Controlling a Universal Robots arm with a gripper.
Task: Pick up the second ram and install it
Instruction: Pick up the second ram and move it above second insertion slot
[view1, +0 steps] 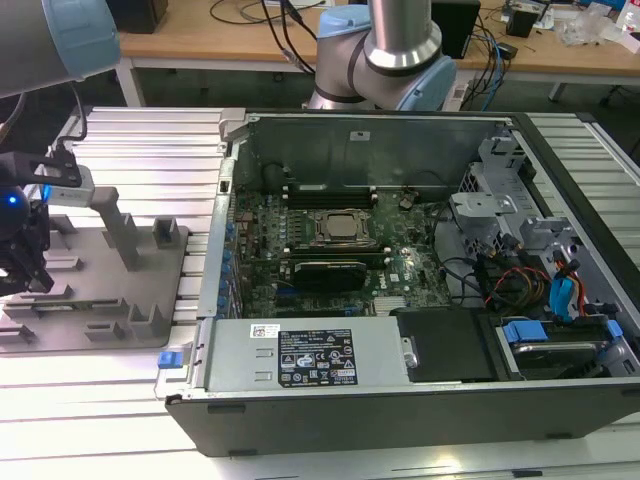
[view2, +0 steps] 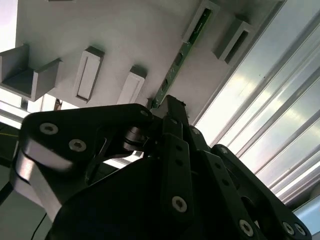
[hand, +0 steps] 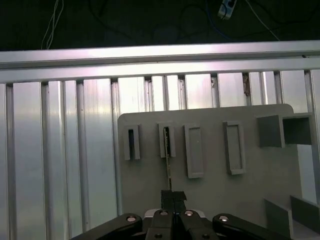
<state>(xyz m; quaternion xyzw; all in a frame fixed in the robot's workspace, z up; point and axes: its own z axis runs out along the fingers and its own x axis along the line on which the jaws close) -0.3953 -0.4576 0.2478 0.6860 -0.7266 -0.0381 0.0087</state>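
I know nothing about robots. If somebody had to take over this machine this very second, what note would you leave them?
Gripper: fingers closed and empty above the near end of the second ram, over the grey tray at the exterior view's left.
Ram: on edge, its far end seated in one of the tray's holder blocks, not yet gripped or lifted out.
Done: approach only.
Left: the ram is not yet in the motherboard, which lies inside the open computer case at the exterior view's right of the tray.
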